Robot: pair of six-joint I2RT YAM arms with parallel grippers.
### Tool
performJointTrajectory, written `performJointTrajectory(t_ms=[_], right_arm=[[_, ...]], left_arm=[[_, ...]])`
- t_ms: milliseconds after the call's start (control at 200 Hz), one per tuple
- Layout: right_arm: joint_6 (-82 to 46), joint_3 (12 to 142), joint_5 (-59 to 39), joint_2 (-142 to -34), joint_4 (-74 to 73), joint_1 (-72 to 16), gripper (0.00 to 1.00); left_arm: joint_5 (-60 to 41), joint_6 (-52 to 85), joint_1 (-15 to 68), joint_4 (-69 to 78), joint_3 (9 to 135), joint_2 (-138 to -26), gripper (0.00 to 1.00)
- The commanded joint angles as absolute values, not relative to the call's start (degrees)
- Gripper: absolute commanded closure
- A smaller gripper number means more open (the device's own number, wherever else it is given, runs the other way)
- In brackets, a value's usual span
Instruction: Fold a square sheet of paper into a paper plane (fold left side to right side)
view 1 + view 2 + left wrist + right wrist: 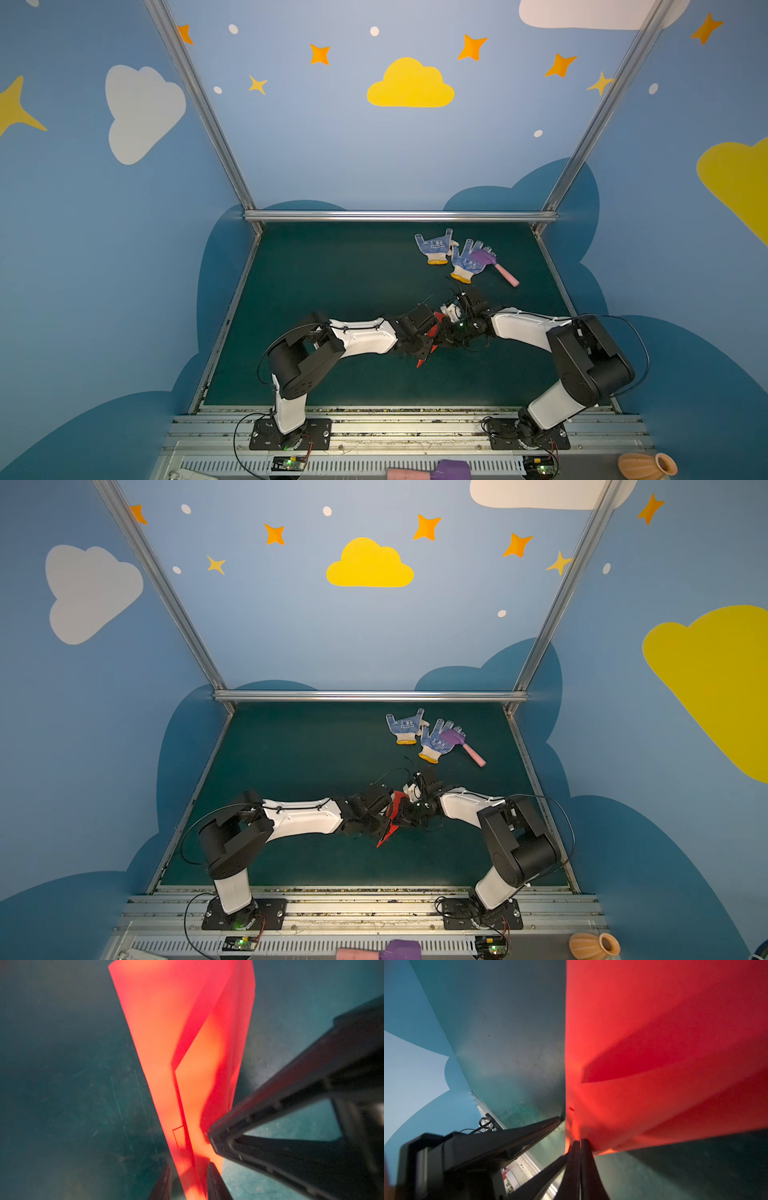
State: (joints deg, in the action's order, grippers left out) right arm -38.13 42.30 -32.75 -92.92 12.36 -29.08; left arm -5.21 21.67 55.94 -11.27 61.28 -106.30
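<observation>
I see the red paper plane (166,1043), creased and standing on edge, over the middle of the green table (311,291), somewhat nearer the front edge. Right gripper (577,1147): jaws pressed together on the plane's edge. Left gripper (189,1180): fingers (214,1180) stand on either side of the folded paper; I cannot tell whether they clamp it. The dotted gloves (453,255) and purple spatula (498,268) lie near the far right corner, close together.
</observation>
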Motion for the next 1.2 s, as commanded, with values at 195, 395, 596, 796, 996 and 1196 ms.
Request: performJointTrajectory(t_ms=[195, 395, 596, 796, 996, 1196], right_arm=[[-38.19, 42.21, -30.12, -96.65, 11.24, -29.12, 1.00], [-38.49, 41.48, -29.90, -96.86, 10.72, -29.02, 1.00], [-38.51, 41.40, -30.03, -96.94, 10.71, -28.96, 1.00], [-38.58, 41.48, -30.11, -96.83, 10.77, -28.97, 1.00], [-38.48, 41.65, -30.30, -96.81, 10.97, -28.85, 1.00], [-38.57, 41.89, -30.78, -96.86, 11.00, -28.74, 1.00]], left_arm=[[-8.40, 21.44, 54.83, -12.47, 59.59, -108.19, 0.68], [-10.14, 20.18, 54.71, -12.25, 58.46, -104.10, 0.51], [-8.94, 18.86, 56.08, -14.03, 58.27, -104.68, 0.49], [-6.70, 18.23, 56.95, -14.93, 58.07, -105.82, 0.50], [-6.42, 18.02, 57.13, -15.03, 57.27, -106.00, 0.60], [-6.95, 17.89, 57.15, -14.45, 56.60, -106.24, 0.66]])
